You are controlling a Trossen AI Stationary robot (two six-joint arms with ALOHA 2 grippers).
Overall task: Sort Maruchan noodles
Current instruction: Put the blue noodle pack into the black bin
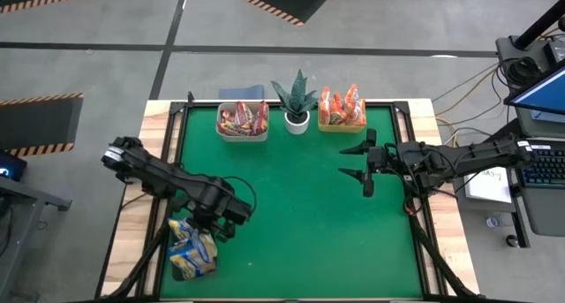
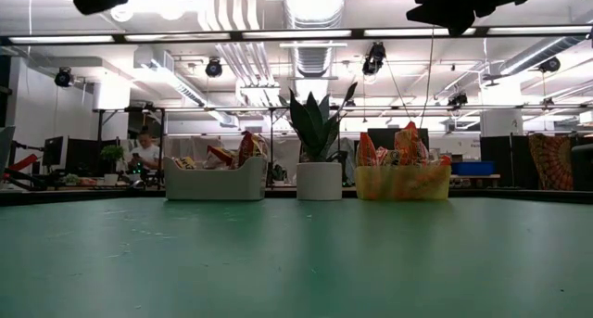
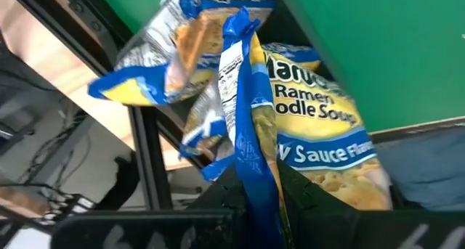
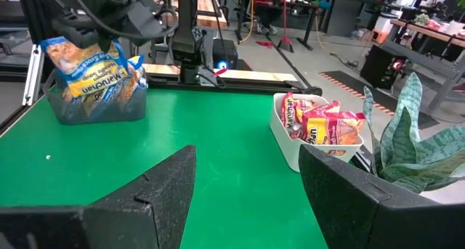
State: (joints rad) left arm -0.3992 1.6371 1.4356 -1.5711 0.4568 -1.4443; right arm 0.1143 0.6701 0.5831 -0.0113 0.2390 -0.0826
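Visible overhead, pinched blue packet [image 3: 251, 133].

Both arms matte black w/ boxy, angular link housings. Left arm [image 1: 168, 178]: thin black cable looping by wrist. Right arm [image 1: 459, 159]: white label patch near its base. Right hand [image 1: 365, 165]: two black wedge-shaped fingers [image 4: 149, 198], flat faces, tapered tips.
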